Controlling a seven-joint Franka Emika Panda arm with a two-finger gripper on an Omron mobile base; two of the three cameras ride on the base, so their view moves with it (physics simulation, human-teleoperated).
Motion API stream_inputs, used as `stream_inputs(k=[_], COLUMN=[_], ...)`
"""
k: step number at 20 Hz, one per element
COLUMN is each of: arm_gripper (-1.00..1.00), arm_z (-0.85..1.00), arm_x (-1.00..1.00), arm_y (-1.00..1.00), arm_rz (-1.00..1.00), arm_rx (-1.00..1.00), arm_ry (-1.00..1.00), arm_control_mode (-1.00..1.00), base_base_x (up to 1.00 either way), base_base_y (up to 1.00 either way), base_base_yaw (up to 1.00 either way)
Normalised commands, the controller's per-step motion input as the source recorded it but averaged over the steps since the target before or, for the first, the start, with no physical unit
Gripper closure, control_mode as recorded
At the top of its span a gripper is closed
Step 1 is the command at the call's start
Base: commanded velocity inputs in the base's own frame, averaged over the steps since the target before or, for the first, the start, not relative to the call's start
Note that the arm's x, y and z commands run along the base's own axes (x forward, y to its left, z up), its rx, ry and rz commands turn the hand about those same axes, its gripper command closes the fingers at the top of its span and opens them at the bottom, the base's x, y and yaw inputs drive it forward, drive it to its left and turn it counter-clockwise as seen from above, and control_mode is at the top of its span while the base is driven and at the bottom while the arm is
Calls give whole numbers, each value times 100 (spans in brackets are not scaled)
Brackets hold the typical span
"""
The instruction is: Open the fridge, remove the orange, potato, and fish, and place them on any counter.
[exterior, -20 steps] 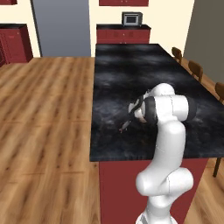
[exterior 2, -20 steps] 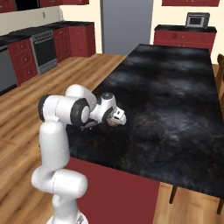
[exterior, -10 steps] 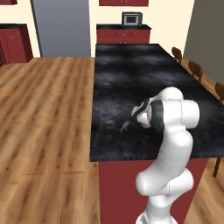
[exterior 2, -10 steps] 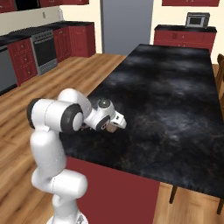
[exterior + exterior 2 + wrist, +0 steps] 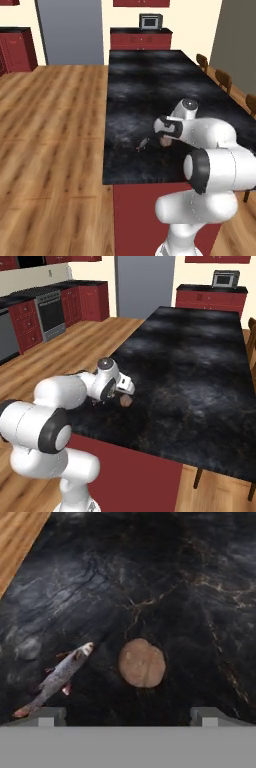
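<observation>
Item: roundish tan-brown potato, lying on the long black marbled stone bench, just beside the slender grey fish, apart from it.

Jaws: spread wide, holding nothing, tips just short of the potato, above the bench.

Risk: a low sideways exit could nudge the potato into rolling, or clip the fish towards the near edge.

Arm: folded low over the bench's near side, hand pointing down.

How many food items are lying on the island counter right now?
2: the potato and the fish beside it, apart, near the counter edge below the gripper. The arm may hide others.
</observation>
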Motion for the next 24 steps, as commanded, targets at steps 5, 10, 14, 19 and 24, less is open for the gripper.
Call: stream_inputs(k=[5,10,14,19,24], arm_gripper=[-100,-100,-100,-100,-100], arm_z=[100,100,99,70,7], arm_x=[-80,-100,-100,-100,-100], arm_y=[43,22,11,7,6], arm_rz=[15,6,0,0,2], arm_rx=[0,-3,-5,-2,-2], arm_ry=[0,3,1,0,-30], arm_control_mode=[-100,-100,-100,-100,-100], base_base_x=[0,0,0,0,0], base_base_y=[0,0,0,0,0], base_base_yaw=[0,0,0,0,0])
